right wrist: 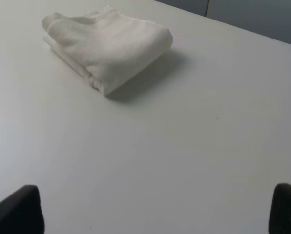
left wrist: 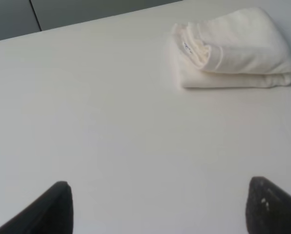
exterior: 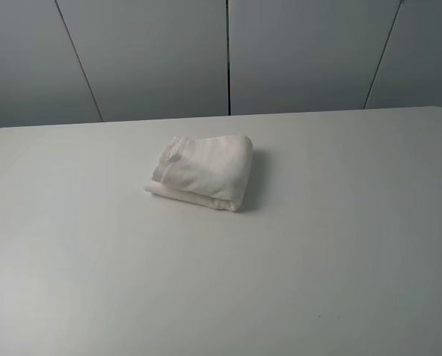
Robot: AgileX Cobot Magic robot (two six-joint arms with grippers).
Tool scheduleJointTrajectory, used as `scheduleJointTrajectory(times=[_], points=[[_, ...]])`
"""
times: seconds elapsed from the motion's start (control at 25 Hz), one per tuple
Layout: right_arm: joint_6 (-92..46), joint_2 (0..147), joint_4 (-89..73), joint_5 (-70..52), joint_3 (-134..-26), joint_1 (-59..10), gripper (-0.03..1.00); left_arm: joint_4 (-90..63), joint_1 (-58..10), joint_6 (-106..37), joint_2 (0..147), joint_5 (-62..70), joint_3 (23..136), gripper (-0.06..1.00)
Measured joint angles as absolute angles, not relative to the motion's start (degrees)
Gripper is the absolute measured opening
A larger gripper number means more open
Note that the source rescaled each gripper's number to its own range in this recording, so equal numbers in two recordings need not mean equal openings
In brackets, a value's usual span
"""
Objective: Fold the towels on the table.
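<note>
A white towel [exterior: 204, 171] lies folded into a small thick bundle near the middle of the white table [exterior: 332, 245]. In the left wrist view the towel [left wrist: 233, 48] shows a stripe band and a small label at one end. The right wrist view shows the towel [right wrist: 109, 46] from its other side, rounded fold facing me. My left gripper [left wrist: 160, 207] is open, with only its two dark fingertips in view, well short of the towel. The right gripper [right wrist: 155, 212] is open too, also far from the cloth. Neither arm appears in the exterior high view.
A grey panelled wall [exterior: 228, 52] stands behind the table's far edge. Bare tabletop [exterior: 95, 282] stretches all around the towel, with rounded corners at the back left and back right.
</note>
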State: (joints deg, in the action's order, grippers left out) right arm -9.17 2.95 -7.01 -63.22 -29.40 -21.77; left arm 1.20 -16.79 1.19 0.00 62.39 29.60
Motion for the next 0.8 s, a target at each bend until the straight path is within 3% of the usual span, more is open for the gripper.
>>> scheduleJointTrajectory(times=[0.16, 0.4, 0.64, 0.8], points=[[-8.13, 0.25, -7.01, -63.1, -29.4, -19.16, 1.0, 0.58, -16.79, 1.19, 0.0, 62.39, 29.6, 0.92], [-6.83, 0.12, -6.57, -63.01, -29.4, -6.81, 1.0, 0.97, -14.89, 2.29, 0.0, 62.39, 29.6, 0.92], [-6.69, -0.01, -6.57, -63.01, -29.4, 4.34, 1.0, 1.19, -4.96, 2.48, 0.0, 62.39, 29.6, 0.92], [-6.66, -0.01, -6.57, -63.01, -29.4, 5.8, 1.0, 1.3, 2.78, 2.48, 0.0, 62.39, 29.6, 0.92]])
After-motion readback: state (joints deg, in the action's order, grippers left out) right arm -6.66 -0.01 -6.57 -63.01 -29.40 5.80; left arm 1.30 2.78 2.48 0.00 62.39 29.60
